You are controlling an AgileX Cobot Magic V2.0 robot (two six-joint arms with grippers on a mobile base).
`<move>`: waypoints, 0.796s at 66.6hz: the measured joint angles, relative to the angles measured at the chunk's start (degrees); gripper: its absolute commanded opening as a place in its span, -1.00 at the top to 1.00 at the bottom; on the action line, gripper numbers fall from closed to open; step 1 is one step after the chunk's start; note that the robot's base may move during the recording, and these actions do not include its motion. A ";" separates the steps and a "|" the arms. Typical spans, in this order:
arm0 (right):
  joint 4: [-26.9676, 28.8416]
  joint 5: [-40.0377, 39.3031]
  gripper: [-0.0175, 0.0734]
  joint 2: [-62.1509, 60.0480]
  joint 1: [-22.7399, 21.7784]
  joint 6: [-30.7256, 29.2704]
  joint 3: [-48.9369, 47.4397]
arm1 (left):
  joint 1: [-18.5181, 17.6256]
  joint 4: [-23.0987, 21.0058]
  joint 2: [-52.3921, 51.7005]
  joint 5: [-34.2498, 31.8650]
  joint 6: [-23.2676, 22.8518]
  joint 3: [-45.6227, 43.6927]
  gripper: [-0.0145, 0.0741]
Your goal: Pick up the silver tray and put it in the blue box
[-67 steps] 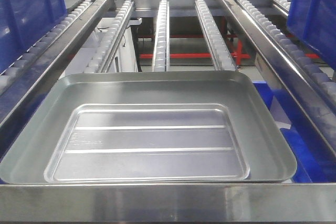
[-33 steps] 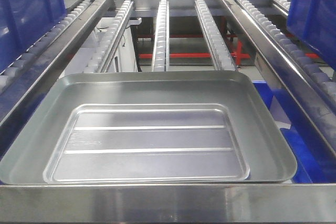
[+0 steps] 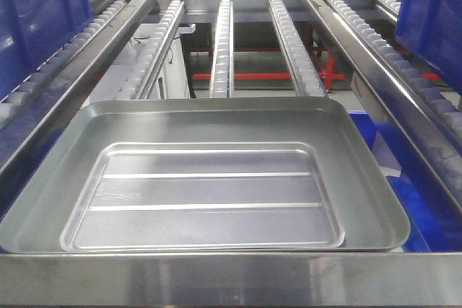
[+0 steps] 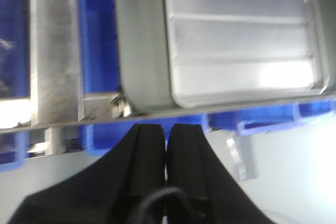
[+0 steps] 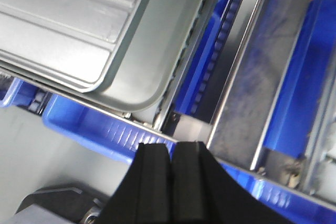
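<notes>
Steel roller rails [image 3: 221, 41] run to the front bar [image 3: 231, 279], which likely stops the tray [image 3: 216, 178] flat within reach. The blue box [image 5: 94, 129] waits below. The 2 grippers, left [image 4: 167, 140] and right [image 5: 172, 161], hang short of the tray, jaws together, empty.

The silver tray [image 4: 241, 40], matte grey-silver with 2 brighter straight ridges along its floor, lies ahead of the black left gripper [image 4: 167, 139]. The blue box [image 5: 102, 132], bright with vertical ribs, shows just ahead of the black right gripper [image 5: 172, 156].
</notes>
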 measured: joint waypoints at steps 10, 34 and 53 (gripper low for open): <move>2.62 3.10 0.48 7.86 0.00 5.46 -2.18 | 0.00 -6.17 8.37 -4.29 0.00 -1.16 0.69; -2.94 3.86 0.48 31.43 0.00 21.57 -16.86 | -4.03 6.15 24.49 -13.36 -13.88 -6.87 0.69; -7.16 5.14 0.48 40.60 1.18 28.39 -26.67 | -17.44 24.21 33.33 -13.36 -38.27 -12.70 0.69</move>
